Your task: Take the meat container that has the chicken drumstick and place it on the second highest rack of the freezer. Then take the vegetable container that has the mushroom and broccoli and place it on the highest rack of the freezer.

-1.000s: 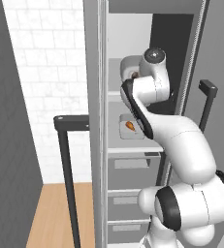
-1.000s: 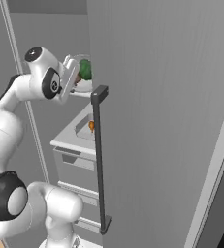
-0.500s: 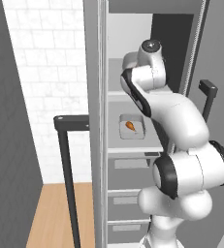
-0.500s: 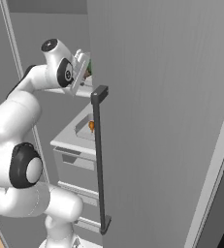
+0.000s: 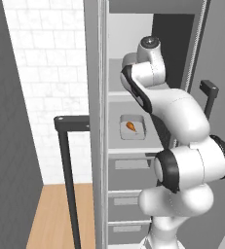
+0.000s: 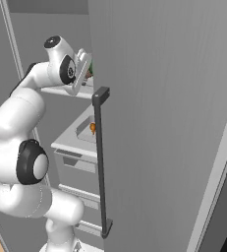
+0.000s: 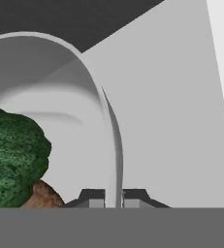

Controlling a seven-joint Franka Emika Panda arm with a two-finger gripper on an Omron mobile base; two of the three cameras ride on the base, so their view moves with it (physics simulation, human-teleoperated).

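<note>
In the hand view my gripper [image 7: 113, 198] is shut on the thin grey rim of the vegetable container [image 7: 114, 140]. Inside it lie the dark-green broccoli [image 7: 11, 155] and the brown mushroom [image 7: 41, 195]. From the right base view the hand holds this tub at the freezer's [image 6: 159, 98] upper rack, where a bit of broccoli [image 6: 90, 69] peeks past the door edge. I cannot tell whether the tub rests on the rack. One rack lower sits the meat container [image 5: 132, 128] with the chicken drumstick [image 5: 131, 126] in it, and both the meat container [image 6: 85, 132] and the chicken drumstick [image 6: 92, 128] show from the right too.
The open freezer door with its long dark bar handle [image 6: 101, 162] stands right of the arm. Another dark bar handle [image 5: 67, 165] stands at the left before a white tiled wall. Grey drawer fronts [image 5: 128, 165] lie under the lower rack.
My arm has stretched up and carried the hand with the tub further in over the upper rack. The meat container has stayed put.
</note>
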